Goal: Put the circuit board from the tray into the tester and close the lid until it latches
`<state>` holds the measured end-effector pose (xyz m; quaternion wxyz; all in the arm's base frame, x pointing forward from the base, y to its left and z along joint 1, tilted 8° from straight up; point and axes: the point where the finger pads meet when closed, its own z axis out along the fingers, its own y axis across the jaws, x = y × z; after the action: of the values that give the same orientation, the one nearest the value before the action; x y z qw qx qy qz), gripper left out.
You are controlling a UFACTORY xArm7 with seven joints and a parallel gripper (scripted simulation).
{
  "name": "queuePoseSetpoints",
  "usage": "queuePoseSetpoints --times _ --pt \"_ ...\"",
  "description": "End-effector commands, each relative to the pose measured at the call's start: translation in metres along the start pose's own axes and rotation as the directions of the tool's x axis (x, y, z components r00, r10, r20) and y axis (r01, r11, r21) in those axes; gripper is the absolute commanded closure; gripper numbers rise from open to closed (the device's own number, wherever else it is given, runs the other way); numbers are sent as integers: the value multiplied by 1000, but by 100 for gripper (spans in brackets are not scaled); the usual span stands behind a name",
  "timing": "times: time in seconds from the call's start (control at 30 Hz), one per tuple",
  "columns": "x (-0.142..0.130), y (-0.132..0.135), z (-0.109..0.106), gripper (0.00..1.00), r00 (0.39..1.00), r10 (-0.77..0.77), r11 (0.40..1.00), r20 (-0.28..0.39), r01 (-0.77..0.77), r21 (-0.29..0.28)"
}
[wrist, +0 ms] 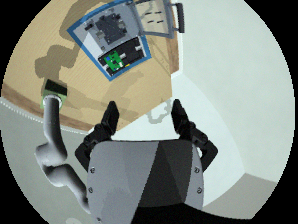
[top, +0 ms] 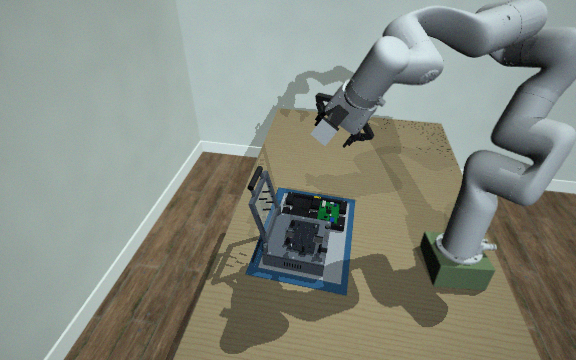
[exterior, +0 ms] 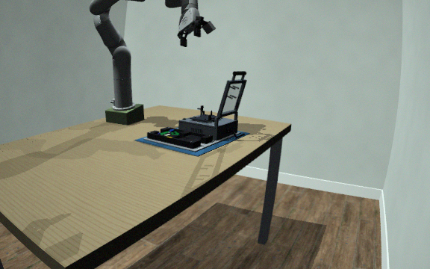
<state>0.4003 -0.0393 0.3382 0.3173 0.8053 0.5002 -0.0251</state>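
The green circuit board (top: 328, 213) (exterior: 169, 133) (wrist: 113, 61) lies face up in one pocket of the black tray (top: 300, 204) (exterior: 181, 141); the other pocket is empty. A small white patch shows at its end away from the tester; I cannot surely tell the connector. The tester (top: 293, 265) (exterior: 219, 131) stands beside the tray, its plate bare. Its lid (top: 257, 215) (exterior: 221, 101) (wrist: 179, 18) stands open, with the black handle (top: 255, 178) (exterior: 240, 72) at the top. The pins are too small to make out. My gripper (top: 332, 132) (exterior: 190, 39) (wrist: 144, 106) is open and empty, high above the table, away from the tray.
Tray and tester stand on a blue-edged mat (top: 350, 245) (exterior: 140, 140) on the wooden table (top: 393, 310) (exterior: 88, 172). The raised lid stands up on the side toward the near table edge. The arm's green base (top: 463, 276) (exterior: 125, 116) (wrist: 55, 89) stands across the table from the lid.
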Motion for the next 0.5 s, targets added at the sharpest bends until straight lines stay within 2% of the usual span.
queuePoseSetpoints --times 0.0,0.3,0.37,0.47 --pt "-3 1 3 0 1000 -22 1000 -9 22 22" --pt "-3 1 3 0 1000 -22 1000 -9 22 22" --pt "-22 -1 25 0 995 -80 989 -57 86 118" --pt "-22 -1 25 0 995 -80 989 -57 86 118"
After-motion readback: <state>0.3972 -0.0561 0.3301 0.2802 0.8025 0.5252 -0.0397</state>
